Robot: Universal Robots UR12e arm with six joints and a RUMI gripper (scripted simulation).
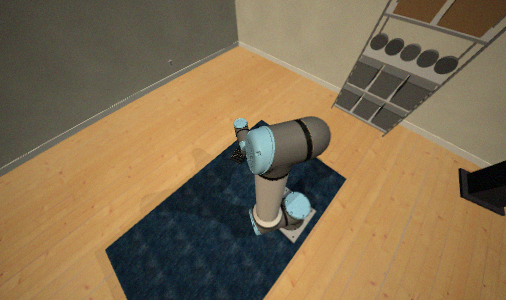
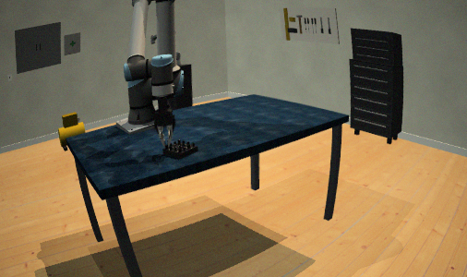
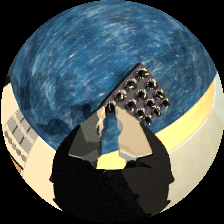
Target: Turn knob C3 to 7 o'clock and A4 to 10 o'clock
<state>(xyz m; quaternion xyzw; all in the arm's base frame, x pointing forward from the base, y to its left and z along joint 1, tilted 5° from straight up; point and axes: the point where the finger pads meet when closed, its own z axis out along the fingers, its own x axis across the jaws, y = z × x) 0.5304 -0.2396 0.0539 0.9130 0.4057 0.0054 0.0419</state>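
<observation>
The knob box [image 2: 183, 151] is a small black box with several rows of knobs, lying on the blue table top near its front edge. In the wrist view the knob box [image 3: 141, 95] lies up and to the right of my fingers. My gripper [image 2: 166, 139] points straight down over the box's left end. In the wrist view my gripper [image 3: 110, 106] has its two fingertips nearly together around a knob [image 3: 111, 105] at the nearest corner of the box. I cannot read the knob marks or pointers. From above, the arm hides most of the box [image 1: 237, 156].
The arm's base [image 2: 136, 122] stands at the table's back left. A yellow object [image 2: 71, 128] sits beyond the table's left end. A black drawer cabinet [image 2: 376, 83] stands by the right wall. The table's front edge is close to the box.
</observation>
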